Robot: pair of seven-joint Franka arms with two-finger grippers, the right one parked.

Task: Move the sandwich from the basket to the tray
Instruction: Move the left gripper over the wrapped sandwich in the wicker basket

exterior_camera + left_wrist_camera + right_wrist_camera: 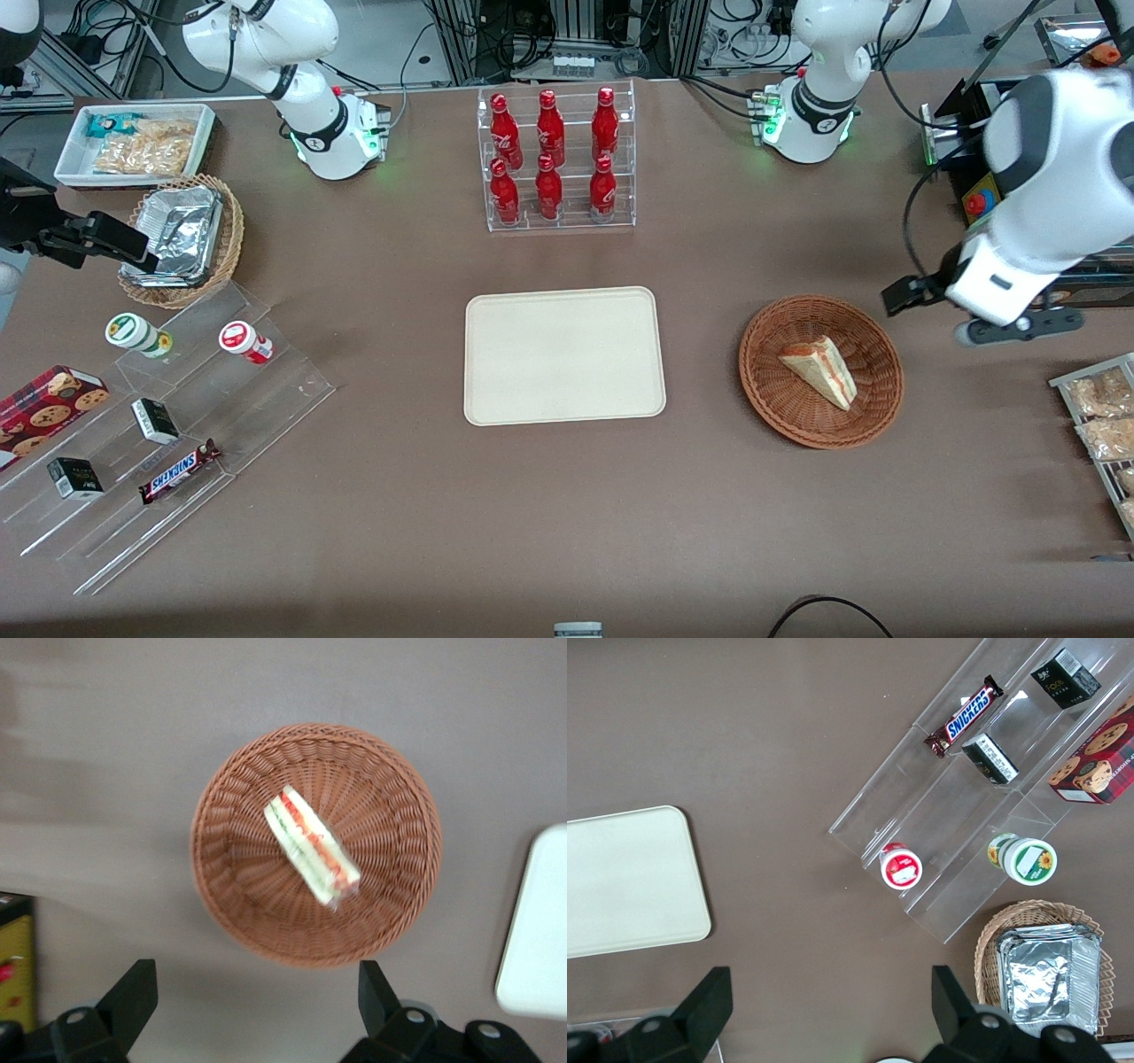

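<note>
Brown matte table [399, 532]; cable-strewn equipment racks [576, 35] along its edge farthest from camera.

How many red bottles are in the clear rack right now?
6, all in the clear rack, farther from the front camera than the tray: three on the upper tier, three on the lower. None seem hidden. The tool hangs open near the basket.
</note>
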